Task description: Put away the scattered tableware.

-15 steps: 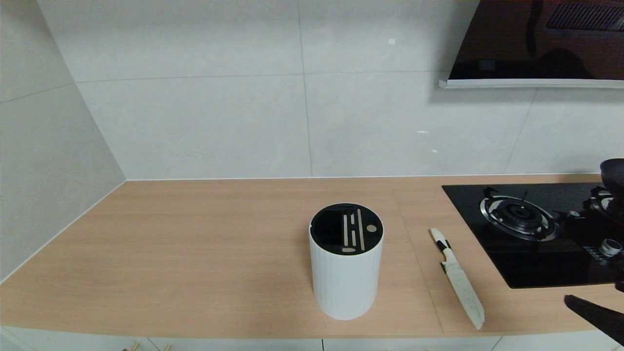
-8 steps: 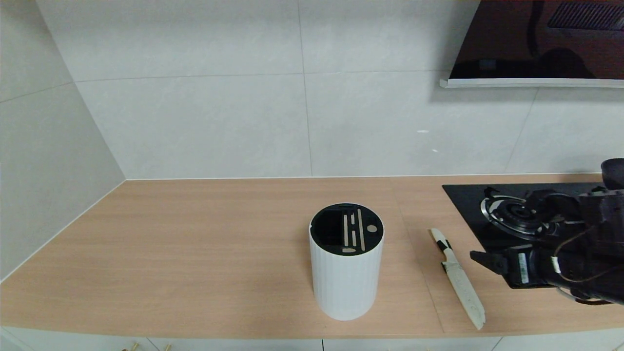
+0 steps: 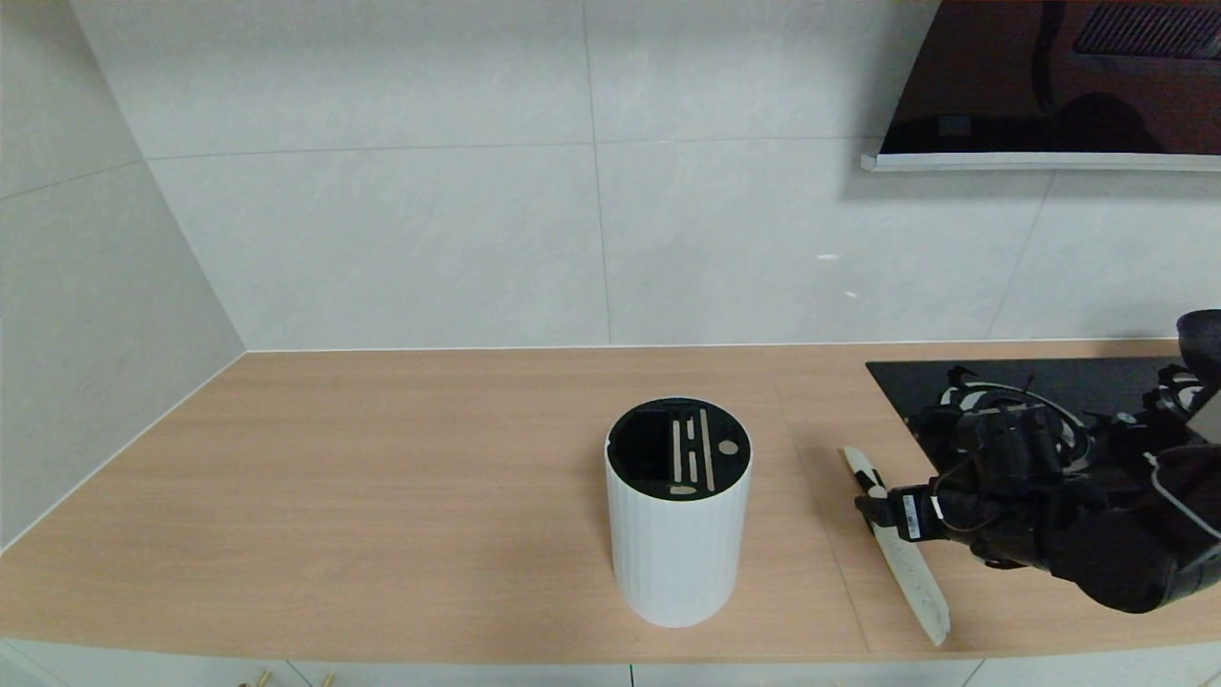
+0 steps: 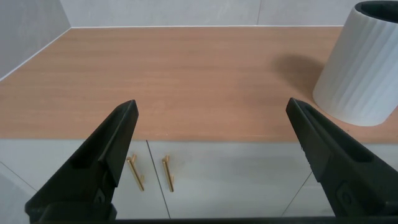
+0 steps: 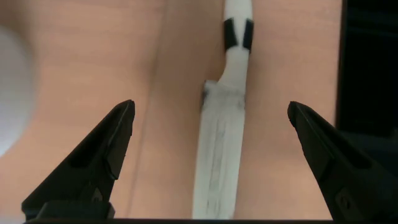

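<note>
- The knife [image 3: 897, 549] lies flat on the counter [image 3: 382, 496], between the holder [image 3: 677, 515] and the stove [image 3: 901, 382]. Its handle points toward the wall and the blade tip sits near the counter's front edge.
- In the right wrist view the knife [image 5: 224, 137] runs straight down the middle between the jaws, so the line-up across its width already looks good to us.
- The right gripper [image 3: 873, 506] hangs over the spot where handle meets blade, jaws spread wide and holding nothing. We can't tell how high above the knife it is.
- We reckon the step in hand is the pick. To do it well, we'd nudge a bit toward the banded handle so the fingers close on that and not on the thin blade.
- The knife is low and flat, so we'd go down until the tips almost touch the wood, then close slowly. A squeeze from too high would probably just skate it sideways.
- After that comes tipping the blade down into a slot [image 3: 706, 458] on the holder's top.
- The left gripper [image 4: 211, 106] sits off the counter's front edge, also wide open, with the holder [image 4: 360, 68] just beside it. It could steady the holder if needed.
</note>
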Controlling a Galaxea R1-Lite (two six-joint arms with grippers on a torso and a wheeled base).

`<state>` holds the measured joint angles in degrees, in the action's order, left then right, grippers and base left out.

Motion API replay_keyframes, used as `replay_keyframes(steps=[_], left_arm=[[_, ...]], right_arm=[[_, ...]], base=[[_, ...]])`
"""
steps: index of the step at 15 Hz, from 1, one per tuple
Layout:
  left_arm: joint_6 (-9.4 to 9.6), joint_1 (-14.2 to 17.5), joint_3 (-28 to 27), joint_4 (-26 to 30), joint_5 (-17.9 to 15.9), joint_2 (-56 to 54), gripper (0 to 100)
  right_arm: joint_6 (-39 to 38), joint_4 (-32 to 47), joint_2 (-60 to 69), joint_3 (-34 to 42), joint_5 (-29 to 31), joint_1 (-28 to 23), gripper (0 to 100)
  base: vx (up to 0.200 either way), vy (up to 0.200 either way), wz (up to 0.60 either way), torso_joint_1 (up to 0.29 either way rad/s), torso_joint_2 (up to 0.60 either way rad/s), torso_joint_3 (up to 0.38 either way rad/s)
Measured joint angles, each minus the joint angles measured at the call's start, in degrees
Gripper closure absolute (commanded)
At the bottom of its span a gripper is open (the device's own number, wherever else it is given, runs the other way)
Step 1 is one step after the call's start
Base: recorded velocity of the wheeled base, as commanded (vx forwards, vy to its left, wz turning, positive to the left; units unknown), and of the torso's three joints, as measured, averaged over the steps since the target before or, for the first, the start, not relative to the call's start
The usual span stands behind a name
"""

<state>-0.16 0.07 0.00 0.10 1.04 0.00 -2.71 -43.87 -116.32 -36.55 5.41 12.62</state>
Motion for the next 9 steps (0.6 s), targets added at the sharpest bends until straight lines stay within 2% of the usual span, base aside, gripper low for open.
replay_keyframes(steps=[4,9], left_arm=[[0.0,0.0,0.0,0.0,0.0,0.0,0],[0.0,0.0,0.0,0.0,0.0,0.0,0]], right_arm=[[-0.2,-5.99,-8.31,-1.32,1.54,-1.1,0],[-1.26,-6.44,-12.23,-2.47,1.95,-1.21,0]], base=[[0.0,0.0,0.0,0.0,0.0,0.0],[0.0,0.0,0.0,0.0,0.0,0.0]])
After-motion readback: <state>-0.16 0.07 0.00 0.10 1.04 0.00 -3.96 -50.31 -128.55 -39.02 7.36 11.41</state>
